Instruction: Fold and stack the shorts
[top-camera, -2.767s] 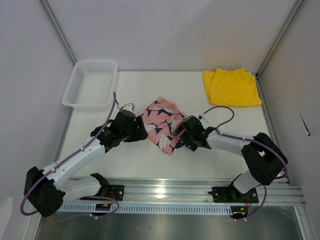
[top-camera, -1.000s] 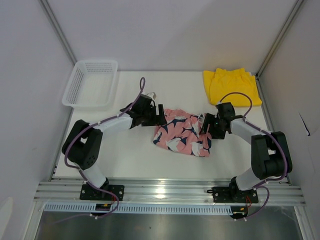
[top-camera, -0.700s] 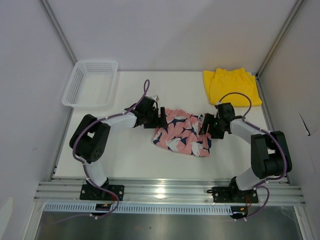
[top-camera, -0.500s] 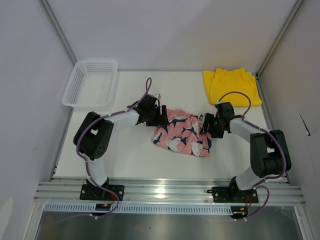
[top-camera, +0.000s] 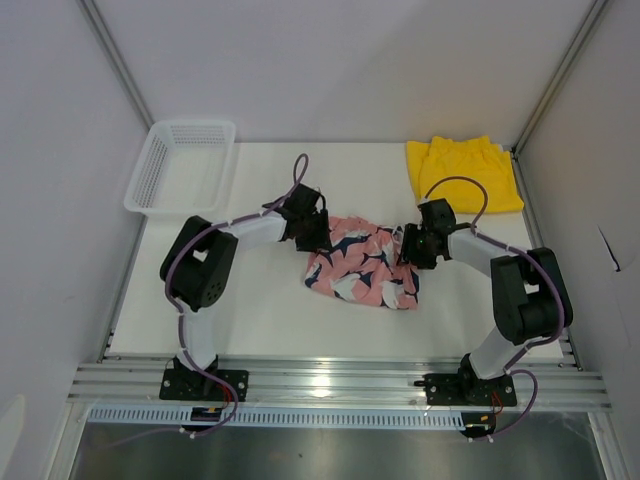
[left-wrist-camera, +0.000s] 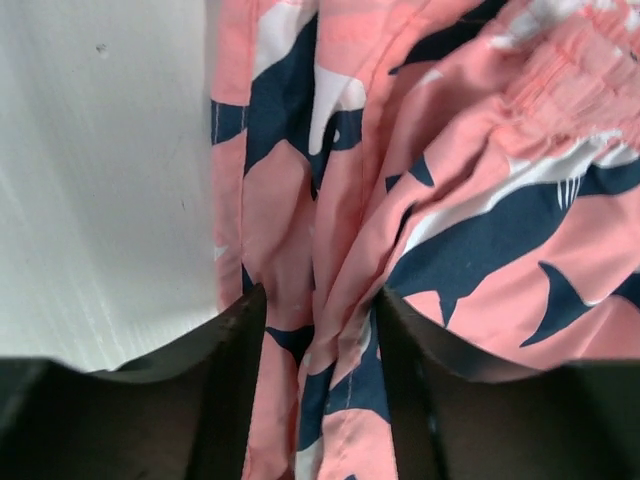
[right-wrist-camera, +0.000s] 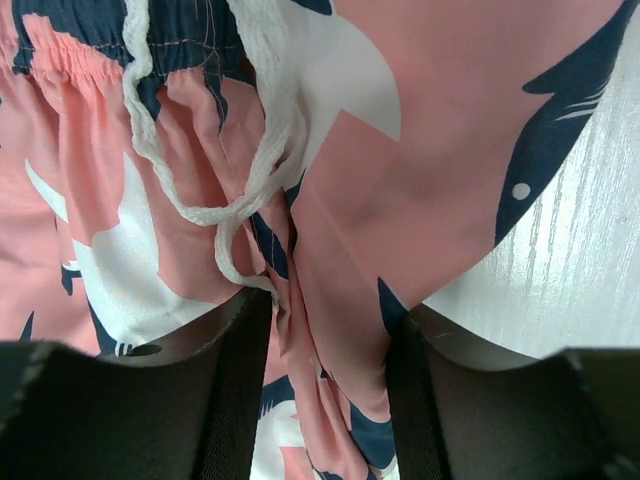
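Observation:
The pink shorts (top-camera: 365, 265) with the navy-and-white print lie crumpled mid-table. My left gripper (top-camera: 322, 238) is pressed down on their left edge, my right gripper (top-camera: 405, 247) on their right edge by the waistband. In the left wrist view the left gripper (left-wrist-camera: 320, 320) stands partly open, with a ridge of pink cloth (left-wrist-camera: 340, 300) bunched between its fingers. The right gripper (right-wrist-camera: 328, 320) looks the same, straddling a gathered fold just below the white drawstring (right-wrist-camera: 265, 150). The yellow shorts (top-camera: 462, 172) lie folded at the back right, apart from both grippers.
A white mesh basket (top-camera: 183, 165) sits at the back left corner. White walls enclose the table (top-camera: 250, 310) on the left, back and right. A metal rail (top-camera: 320, 385) runs along the near edge with both arm bases.
Both arms have moved to the right. Both sets of jaws have narrowed, gathering cloth between them. The shorts have shifted to the right and turned.

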